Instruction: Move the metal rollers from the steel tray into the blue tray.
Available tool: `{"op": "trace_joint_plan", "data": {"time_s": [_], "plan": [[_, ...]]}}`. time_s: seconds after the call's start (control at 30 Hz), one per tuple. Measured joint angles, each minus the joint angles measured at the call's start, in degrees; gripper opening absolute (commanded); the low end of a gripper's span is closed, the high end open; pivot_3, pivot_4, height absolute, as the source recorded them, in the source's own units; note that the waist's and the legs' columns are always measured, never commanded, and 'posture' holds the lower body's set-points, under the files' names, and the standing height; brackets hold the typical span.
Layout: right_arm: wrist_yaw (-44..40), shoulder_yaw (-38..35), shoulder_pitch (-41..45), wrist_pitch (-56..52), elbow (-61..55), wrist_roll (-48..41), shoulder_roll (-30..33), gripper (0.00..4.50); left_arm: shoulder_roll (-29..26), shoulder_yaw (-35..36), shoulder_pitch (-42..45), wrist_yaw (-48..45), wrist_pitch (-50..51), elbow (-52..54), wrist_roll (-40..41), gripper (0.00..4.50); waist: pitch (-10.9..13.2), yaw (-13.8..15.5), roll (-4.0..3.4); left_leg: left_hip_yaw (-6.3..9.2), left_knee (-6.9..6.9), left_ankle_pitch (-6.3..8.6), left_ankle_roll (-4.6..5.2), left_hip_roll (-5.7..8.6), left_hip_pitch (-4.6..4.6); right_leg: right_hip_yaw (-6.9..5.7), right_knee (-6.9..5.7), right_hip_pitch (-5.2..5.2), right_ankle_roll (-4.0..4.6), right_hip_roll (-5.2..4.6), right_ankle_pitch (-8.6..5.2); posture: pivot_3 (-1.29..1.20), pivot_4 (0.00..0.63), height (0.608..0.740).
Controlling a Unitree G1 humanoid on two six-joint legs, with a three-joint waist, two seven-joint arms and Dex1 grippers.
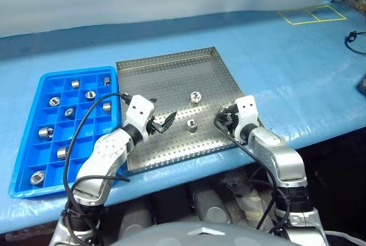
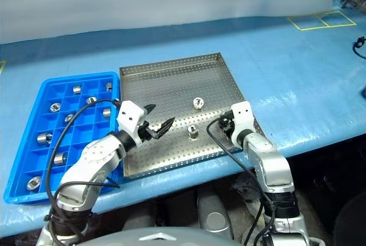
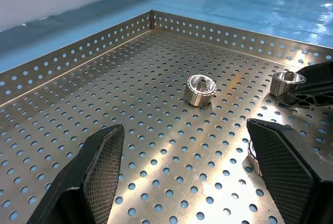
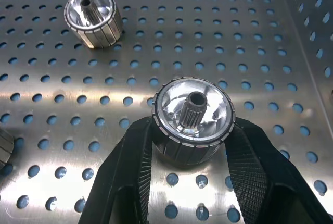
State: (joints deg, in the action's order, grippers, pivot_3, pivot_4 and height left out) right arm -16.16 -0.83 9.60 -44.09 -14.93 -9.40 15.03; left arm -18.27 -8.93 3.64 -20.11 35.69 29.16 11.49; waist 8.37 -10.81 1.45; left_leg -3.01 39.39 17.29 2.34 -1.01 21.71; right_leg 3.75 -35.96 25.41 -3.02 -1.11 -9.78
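The steel tray point(image 1: 166, 80) lies on the blue table in front of me. My right gripper point(image 4: 192, 125) is shut on a metal roller point(image 4: 193, 110) near the tray's near right corner, its fingers pressing both sides of the roller. Two more rollers stand loose on the tray, one at the middle point(image 1: 195, 96) and one closer to me point(image 1: 192, 123). My left gripper point(image 1: 163, 123) hovers open and empty over the tray's near left part, pointing at the loose rollers. The blue tray point(image 1: 77, 72) sits left of the steel tray, with several rollers point(image 1: 55, 101) in its compartments.
The table's front edge runs just below both trays. A yellow taped rectangle point(image 1: 311, 14) marks the far right of the table, and a black cable point(image 1: 354, 37) lies at the right edge.
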Motion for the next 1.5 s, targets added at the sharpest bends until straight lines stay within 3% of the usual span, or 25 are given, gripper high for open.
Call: {"op": "trace_joint_plan", "data": {"time_s": [0.13, 0.3, 0.57, 0.73, 0.9, 1.13, 1.5], "plan": [[-1.75, 2.34, 4.13, 0.58, -6.1, -1.08, -0.2, 1.73, 0.21, 4.09, -1.05, 2.88, 0.36, 0.06, -0.39, 4.12, 0.02, -0.24, -0.03, 0.02, -0.01, 0.0, 0.0, -0.06, 0.0, -0.01, -0.02, 0.04, -0.13, 0.06, 0.08, -0.17, 0.15, 0.74], [-5.62, 11.55, 10.45, 0.96, -9.69, -3.53, -4.73, 1.73, 2.98, 15.72, -0.22, 14.04, 0.14, 0.04, -3.88, 4.12, 0.02, 0.31, -0.02, 0.18, -0.02, -0.01, -0.03, -0.11, 0.01, -0.12, -0.04, 0.0, -0.12, 0.11, 0.1, -0.13, 0.15, 0.74], [-10.48, 24.54, 16.43, 1.72, -0.39, -3.86, -9.62, 1.73, 2.95, 27.49, -3.36, 21.38, 0.1, 2.23, -6.82, 4.12, 0.01, 3.33, 0.0, 0.25, -0.05, 0.1, 0.13, 0.15, 0.11, -0.6, 0.02, 0.05, -0.13, -0.49, 0.11, -0.03, 0.15, 0.74], [-12.94, 28.05, 19.55, 4.93, 7.38, -2.33, -11.43, 1.73, 2.74, 34.26, -7.95, 22.65, 0.44, 5.56, -7.11, 4.12, 0.01, 6.33, 0.02, 0.4, -0.14, 0.08, 0.05, 0.15, 0.12, -0.96, 0.02, 0.04, 0.04, -0.62, 0.01, 0.03, 0.15, 0.74], [-15.14, 29.55, 23.18, 8.49, 14.21, -1.09, -14.55, 1.73, 0.74, 39.88, -13.98, 20.06, 1.86, 9.06, -6.29, 4.12, -0.01, 7.77, 0.05, 0.48, -0.2, 0.02, -0.06, 0.11, 0.12, -1.09, -0.02, 0.04, 0.16, -0.6, -0.05, 0.06, 0.15, 0.74], [-17.43, 30.19, 25.98, 13.05, 23.12, 1.02, -17.59, 1.73, -4.57, 42.23, -25.41, 4.93, 5.12, 14.15, 3.65, 4.12, 0.0, 9.26, 0.05, 0.59, -0.21, -0.03, -0.15, 0.08, 0.12, -1.25, -0.03, 0.01, 0.63, -0.6, -0.33, 0.09, 0.15, 0.74], [-19.08, 29.21, 29.6, 17.93, 33.08, 3.58, -19.61, 1.73, -6.08, 44.49, -30.49, -1.39, 5.01, 18.7, 11.2, 4.12, 0.01, 10.08, 0.03, 0.84, -0.26, -0.19, -0.44, -0.11, 0.12, -1.5, -0.08, -0.03, 0.86, -0.36, -0.45, 0.11, 0.15, 0.74]]}}
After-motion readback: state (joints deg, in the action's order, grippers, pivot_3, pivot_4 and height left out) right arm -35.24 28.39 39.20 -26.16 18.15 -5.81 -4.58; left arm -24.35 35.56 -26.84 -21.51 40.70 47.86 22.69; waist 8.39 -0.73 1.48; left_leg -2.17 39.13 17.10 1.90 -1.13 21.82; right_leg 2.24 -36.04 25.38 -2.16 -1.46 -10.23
